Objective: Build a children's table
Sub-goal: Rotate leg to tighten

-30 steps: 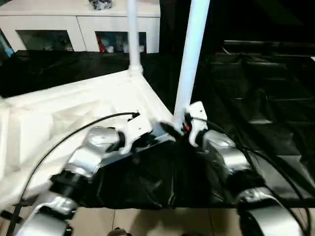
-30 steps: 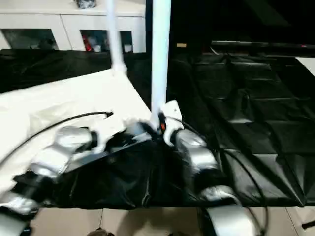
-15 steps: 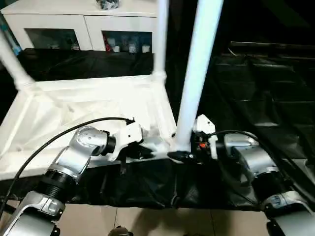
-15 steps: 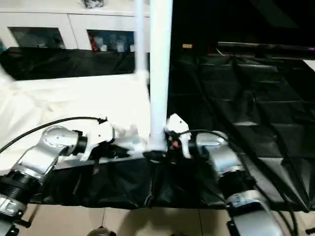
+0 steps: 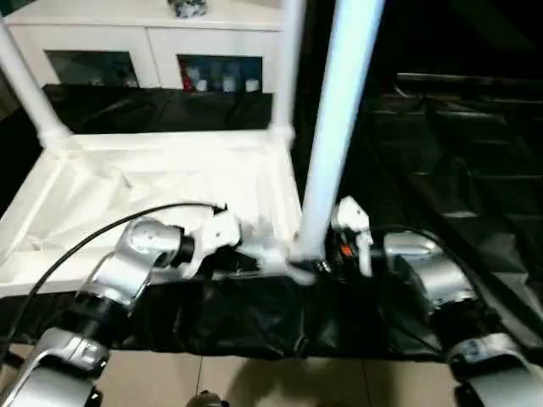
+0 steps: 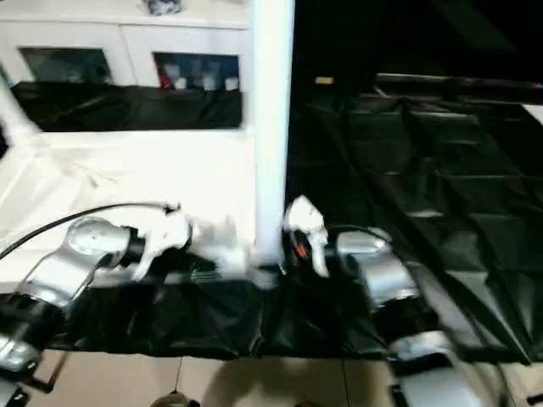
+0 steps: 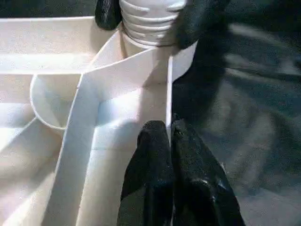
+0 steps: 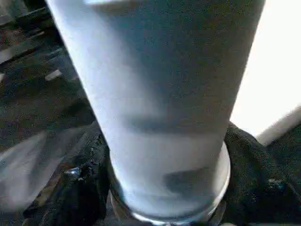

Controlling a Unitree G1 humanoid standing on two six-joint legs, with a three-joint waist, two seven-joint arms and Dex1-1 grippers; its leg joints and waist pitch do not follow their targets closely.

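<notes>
The children's table (image 5: 161, 182) lay upside down on the black sheet (image 5: 441, 153), ribbed underside up, and everything else is best placed against its near corner. At that corner stood the near leg (image 5: 335, 127), upright, its threaded foot entering the corner socket (image 7: 150, 28). The right tool (image 7: 150, 19) had its two black fingers on either side of the leg's base, partly open and wrapped around it (whether they were truly pressing on it I cannot tell). Just beside the corner, on the near rim (image 7: 167, 94), the left tool (image 7: 168, 141) was closed tight, its fingertips nipping the thin wall and steadying the top.

The step in hand looked like screwing this leg home. To do it well, the right tool should close squarely on the base, turn about the leg's own axis without tilting it, and the left should keep the rim from creeping round with it.

Beyond the corner, two further legs (image 5: 25, 85) rose from the far corners. Farther still stood a white cabinet (image 5: 127, 51) with glass doors.
</notes>
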